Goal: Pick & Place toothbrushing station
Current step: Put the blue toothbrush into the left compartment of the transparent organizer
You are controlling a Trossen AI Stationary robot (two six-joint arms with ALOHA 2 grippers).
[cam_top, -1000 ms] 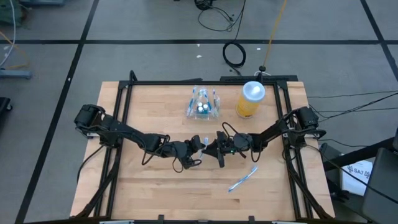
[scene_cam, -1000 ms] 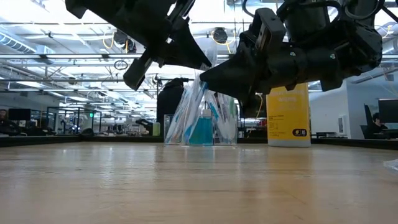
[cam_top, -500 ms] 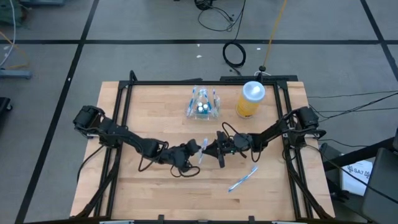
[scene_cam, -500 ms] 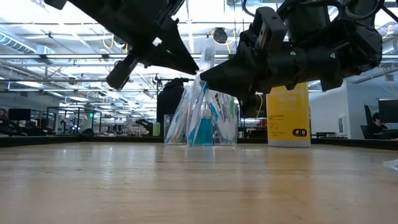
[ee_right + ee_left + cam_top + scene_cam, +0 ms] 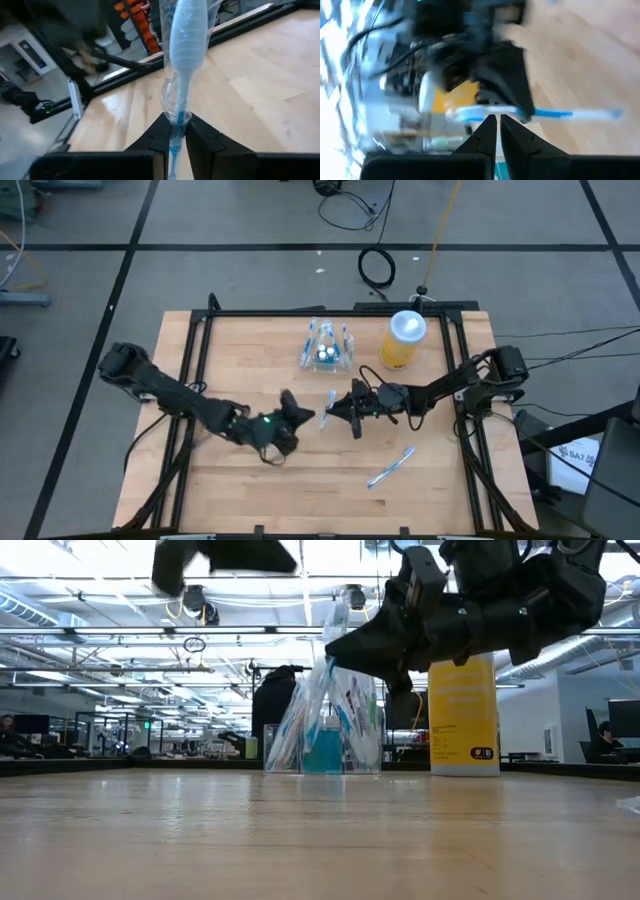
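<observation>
The toothbrushing station (image 5: 327, 350), a see-through holder with several wrapped brushes in it, stands on the far middle of the table (image 5: 240, 360); the low view shows the station (image 5: 325, 735) beyond the arms. Over the table's middle my right gripper (image 5: 335, 413) is shut on a wrapped toothbrush (image 5: 332, 398). My left gripper (image 5: 303, 417) hangs just left of it with its fingers shut (image 5: 495, 120), empty, and sits high in the low view (image 5: 225, 555). My right gripper pinches the wrapped toothbrush between its two fingers on a thin blue stretch near its middle (image 5: 173, 120), with the clear wrapper crumpled around it. The fingers come level from the table's right and lie across the brush. The brush stands roughly upright (image 5: 335, 620), clear of the table.
A yellow jar with a white lid (image 5: 403, 340) stands right of the station. Another wrapped toothbrush (image 5: 390, 468) lies flat at the near right. A dark frame (image 5: 300, 311) borders the table. Bare wood stretches across the near and left parts.
My left gripper has drawn back from the toothbrush toward the table's left, risen and rolled. The toothbrush has stayed in my right gripper, which has risen a little with it.
</observation>
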